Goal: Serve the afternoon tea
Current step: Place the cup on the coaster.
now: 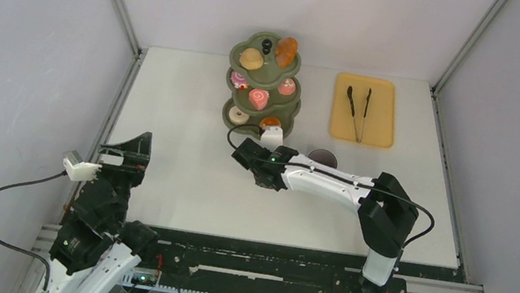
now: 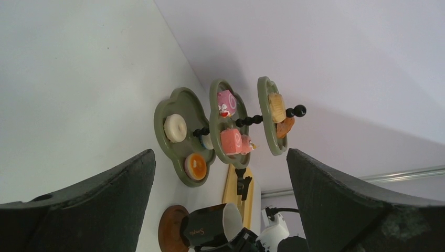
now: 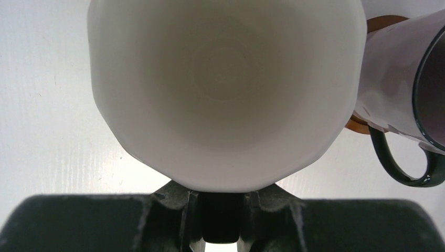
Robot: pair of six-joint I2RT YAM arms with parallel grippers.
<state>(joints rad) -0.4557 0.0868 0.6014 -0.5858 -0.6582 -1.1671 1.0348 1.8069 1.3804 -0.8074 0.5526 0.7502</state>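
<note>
The olive-green three-tier stand (image 1: 233, 55) stands at the back middle of the table. It holds brown buns (image 1: 252, 58) on top, pink swirl cakes (image 1: 258, 98) in the middle and donuts (image 1: 238, 116) at the bottom. My right gripper (image 1: 248, 152) is just in front of it, shut on the handle of a dark cup (image 2: 210, 226) with a white inside (image 3: 225, 89). The cup is upright just above a brown saucer (image 2: 170, 228). A second cup (image 3: 404, 79) stands on its saucer to the right. My left gripper (image 1: 128, 150) hangs open at the near left, holding nothing.
An orange-yellow tray (image 1: 382, 112) with black tongs (image 1: 356, 110) lies at the back right. The second cup (image 1: 323, 158) stands close behind my right forearm. Grey walls and metal frame rails border the white table.
</note>
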